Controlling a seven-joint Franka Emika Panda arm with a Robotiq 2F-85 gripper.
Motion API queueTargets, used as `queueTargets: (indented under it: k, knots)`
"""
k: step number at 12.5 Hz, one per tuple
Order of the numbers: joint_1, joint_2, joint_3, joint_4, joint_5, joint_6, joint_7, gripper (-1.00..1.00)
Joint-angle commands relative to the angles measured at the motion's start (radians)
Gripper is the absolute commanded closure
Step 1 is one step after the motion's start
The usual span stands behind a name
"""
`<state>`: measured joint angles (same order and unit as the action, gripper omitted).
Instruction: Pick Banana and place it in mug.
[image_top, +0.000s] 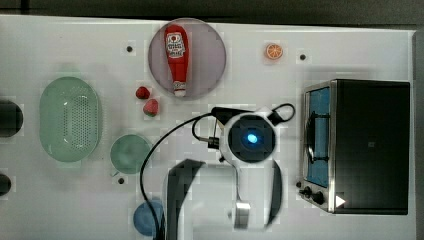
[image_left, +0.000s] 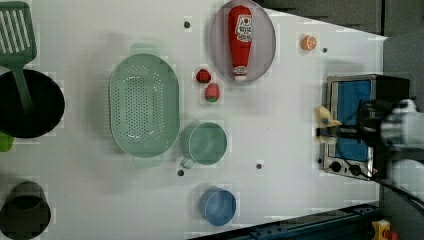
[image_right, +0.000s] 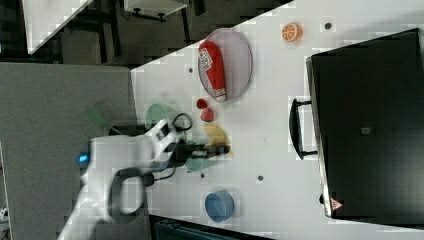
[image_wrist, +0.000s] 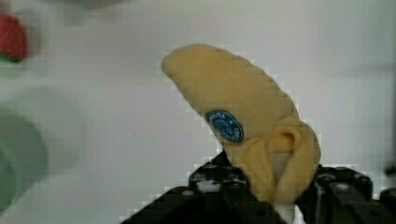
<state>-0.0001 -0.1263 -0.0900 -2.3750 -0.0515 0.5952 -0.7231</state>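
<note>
The banana (image_wrist: 238, 116), a pale yellow piece with a blue sticker, stands up between my gripper's (image_wrist: 275, 186) black fingers, which are shut on its lower end. In the left view the banana (image_left: 325, 117) hangs above the table in front of the toaster oven, held by the gripper (image_left: 330, 131). The right view shows the banana (image_right: 216, 134) at the gripper's tip, near the strawberries. The mug (image_top: 130, 154) is a round pale-green cup standing upright; it lies well to the top view's left of my wrist (image_top: 250, 137). In the left view the mug (image_left: 204, 144) sits beside the colander.
A green perforated colander (image_top: 70, 119) lies left of the mug in the top view. Two strawberries (image_top: 143, 92) (image_top: 151, 107) sit near a plate (image_top: 215, 55) holding a ketchup bottle (image_top: 176, 57). An orange slice (image_top: 274, 51), a toaster oven (image_top: 360, 145) and a blue cup (image_top: 147, 217) are also on the table.
</note>
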Motion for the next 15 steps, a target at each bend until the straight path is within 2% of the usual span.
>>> queueTargets:
  k: [1,4,6,11,15]
  knots:
    - [-0.013,-0.103,0.003,0.120,0.028,-0.120,-0.022,0.38]
    - [-0.003,-0.148,0.020,0.242,0.028,-0.339,0.020,0.38]
    - [0.017,-0.140,0.070,0.294,0.031,-0.443,0.123,0.38]
    - [0.053,-0.096,0.270,0.298,0.112,-0.447,0.456,0.38]
    - [0.057,0.008,0.428,0.291,0.125,-0.325,0.690,0.38]
